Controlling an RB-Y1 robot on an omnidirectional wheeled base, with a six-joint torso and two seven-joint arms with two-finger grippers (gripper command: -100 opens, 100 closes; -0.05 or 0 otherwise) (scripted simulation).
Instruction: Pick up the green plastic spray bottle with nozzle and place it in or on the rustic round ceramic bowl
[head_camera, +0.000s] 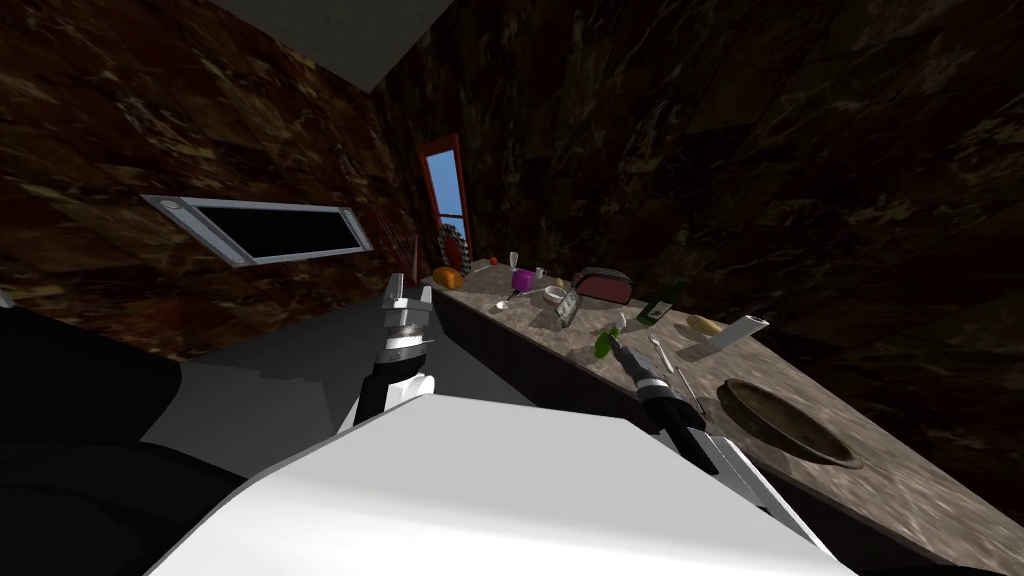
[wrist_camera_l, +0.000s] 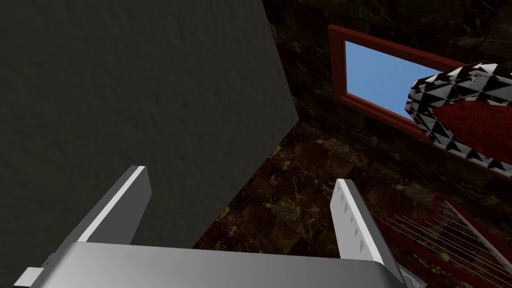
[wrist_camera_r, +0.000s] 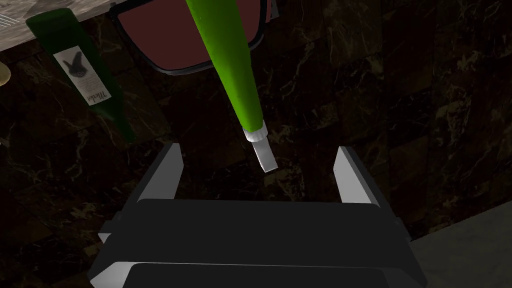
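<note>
Hovering at the green spray bottle on the counter, the right gripper stands open, the white nozzle just between its fingers, touching neither. The bowl sits well apart. Nearby, a dark green bottle has a white label, its script unreadable. The left gripper is open too

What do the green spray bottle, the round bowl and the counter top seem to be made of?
Green spray bottle: probably plastic, smooth, even bright green with a white nozzle. Round bowl: maybe ceramic or metal; dull brown, mottled, faint sheen. Counter top: looks like stone, grey-brown with speckled veining.
</note>
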